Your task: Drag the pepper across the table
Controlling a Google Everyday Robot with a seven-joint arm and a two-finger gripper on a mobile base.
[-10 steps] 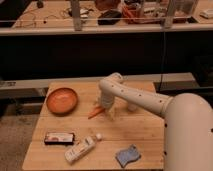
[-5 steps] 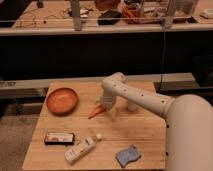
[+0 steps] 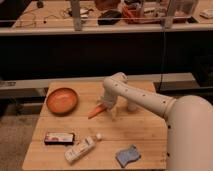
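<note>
Your gripper [image 3: 105,106] sits on the orange pepper [image 3: 96,111].
They're mid-table [image 3: 145,131], right of the orange bowl [image 3: 62,100]; you cannot tell its grip state.

high view over table [image 3: 145,130], pincer [image 3: 106,104] mid-frame

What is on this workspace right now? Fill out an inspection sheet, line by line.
Surface: wooden table, light slatted top.
Job's things: orange pepper, lying near the table's middle, right of the bowl.
Clutter: orange bowl at back left; dark packet at front left; white bottle lying on its side; blue sponge at front.
Grippers: gripper down at the pepper's right end.
Cables: dark cords on the bench behind.
Surroundings: cluttered bench behind, dark gap under it, carpeted floor.
</note>
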